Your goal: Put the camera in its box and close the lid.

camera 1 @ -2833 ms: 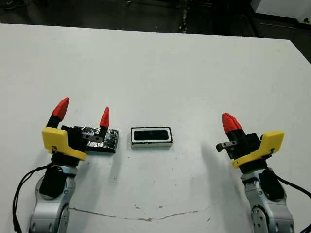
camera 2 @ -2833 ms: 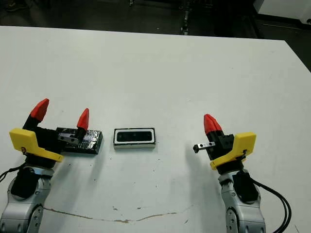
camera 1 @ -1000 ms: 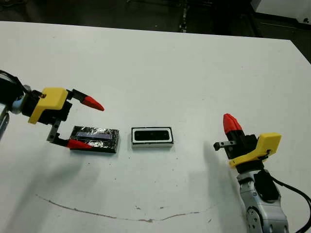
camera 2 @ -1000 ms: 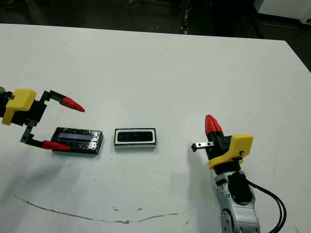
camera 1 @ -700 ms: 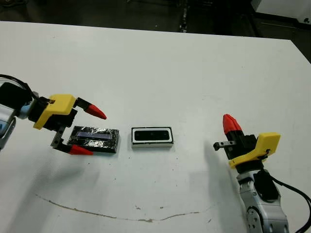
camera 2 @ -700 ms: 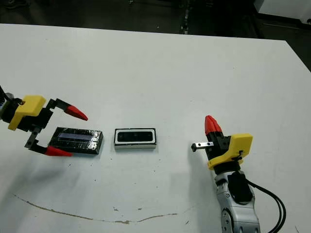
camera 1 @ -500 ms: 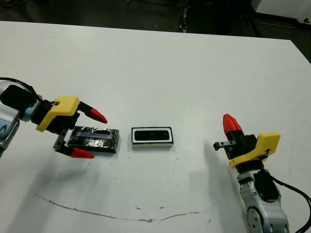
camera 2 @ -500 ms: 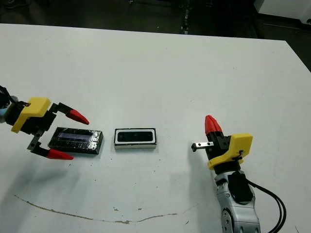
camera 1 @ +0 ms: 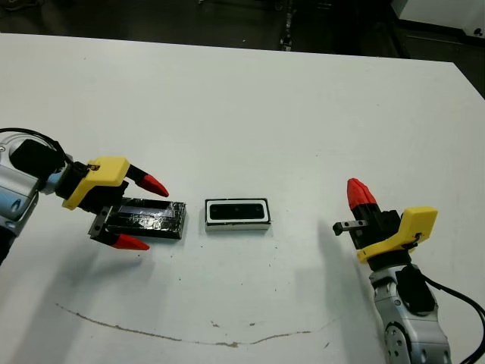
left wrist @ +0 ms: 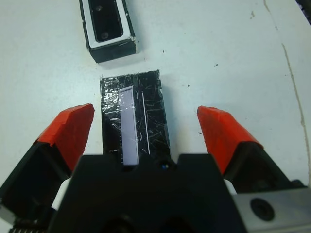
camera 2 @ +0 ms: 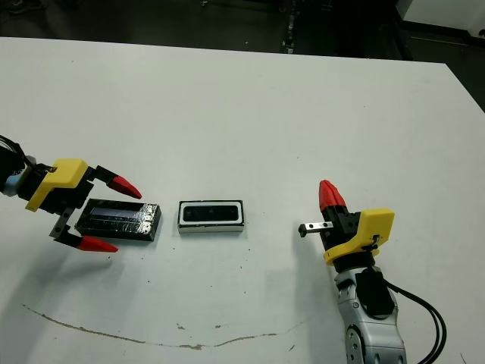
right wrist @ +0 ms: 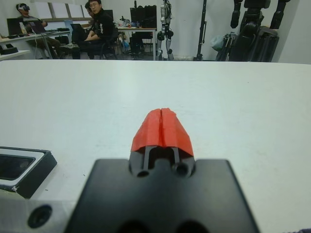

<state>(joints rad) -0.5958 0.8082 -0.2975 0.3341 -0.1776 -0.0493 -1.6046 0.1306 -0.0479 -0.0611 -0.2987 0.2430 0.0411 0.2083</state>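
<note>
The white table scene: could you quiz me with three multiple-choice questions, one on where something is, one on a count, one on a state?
1. Where does the lid lie relative to the box?
A. On top of it
B. Beside it, on the robot's left
C. On the far side of the table

2. How many red fingertips show on the left gripper?
A. Two
B. Three
C. Four

3. How is the right gripper set?
A. Wide open
B. Shut on the lid
C. Shut, holding nothing

Answers:
1 B: a strip of bare table separates them.
2 A: one tip on each side of the lid.
3 C: the right wrist view shows its fingers pressed together with nothing between.
</note>
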